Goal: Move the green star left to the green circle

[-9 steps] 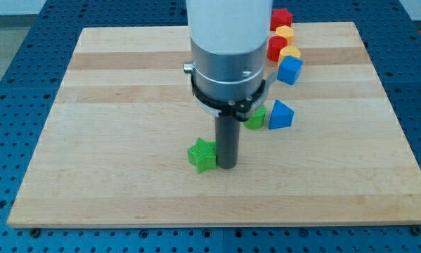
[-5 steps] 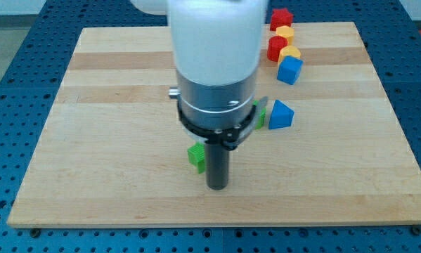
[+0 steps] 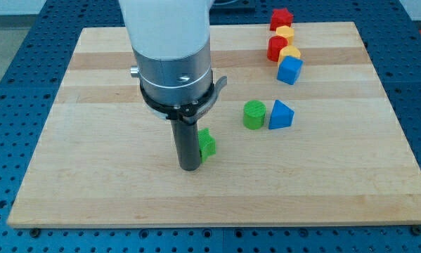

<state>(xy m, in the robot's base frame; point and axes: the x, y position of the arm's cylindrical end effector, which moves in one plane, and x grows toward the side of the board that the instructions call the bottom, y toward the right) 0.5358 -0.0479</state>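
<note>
The pale wooden board (image 3: 91,176) carries every block. My tip (image 3: 190,168) is the lower end of a straight dark rod with no jaws, holding nothing. It touches the left side of the green plastic star (image 3: 207,144), which it partly hides. The green plastic cylinder, the circle (image 3: 253,114), lies right of and above the star, close to a blue plastic wedge-shaped block (image 3: 281,115) on its right.

Views: a single camera view is given; nothing is shared with another.
Position: the wooden board (image 3: 91,176) is seen from above its near edge.
Direction: the scene is faced obliquely downward, toward the view's top.
Nearness: the whole board is framed; the arm's upper part is cropped.
</note>
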